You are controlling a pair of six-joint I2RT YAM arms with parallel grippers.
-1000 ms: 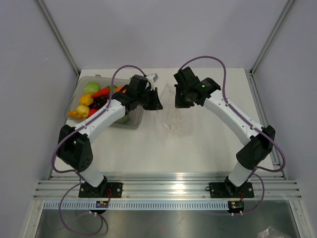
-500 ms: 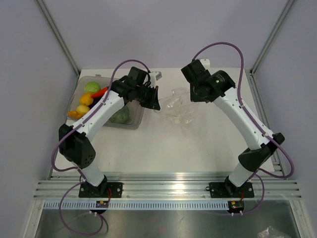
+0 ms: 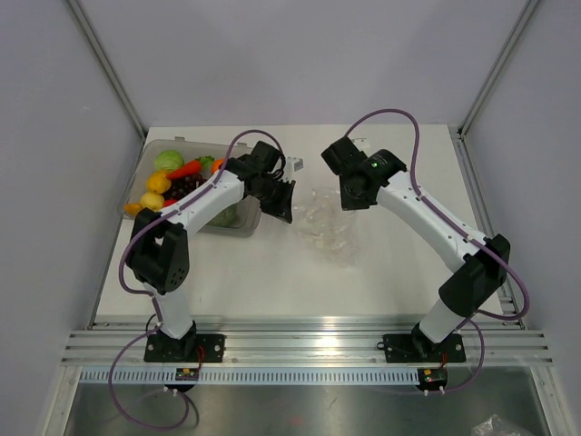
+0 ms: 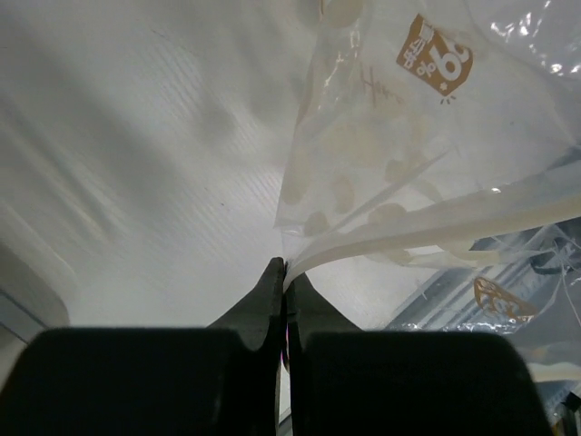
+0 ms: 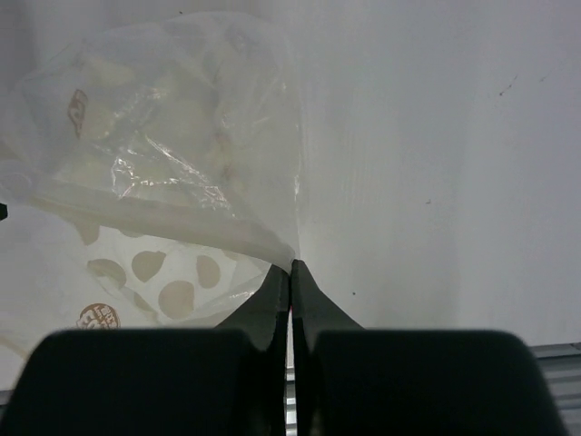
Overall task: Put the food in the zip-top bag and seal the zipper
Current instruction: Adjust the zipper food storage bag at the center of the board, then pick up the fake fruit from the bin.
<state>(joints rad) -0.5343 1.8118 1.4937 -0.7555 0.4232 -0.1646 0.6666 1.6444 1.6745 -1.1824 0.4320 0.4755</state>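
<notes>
Top external: pinching bag (image 3: 329, 227) at both ends, middle of table (image 3: 272, 272).
Clamped tight on zipper (image 4: 436, 225) end with left tool (image 4: 286, 265); same grip on opposite end with right tool (image 5: 290, 265). With food (image 3: 172, 182) heaped in tray (image 3: 186, 143), far left, apart from bag.

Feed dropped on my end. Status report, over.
Both shut: left gripper on left edge of zip-top bag, right gripper on its right edge. Bag looks empty; food in grey tray. In the way: left arm overhangs tray.
</notes>
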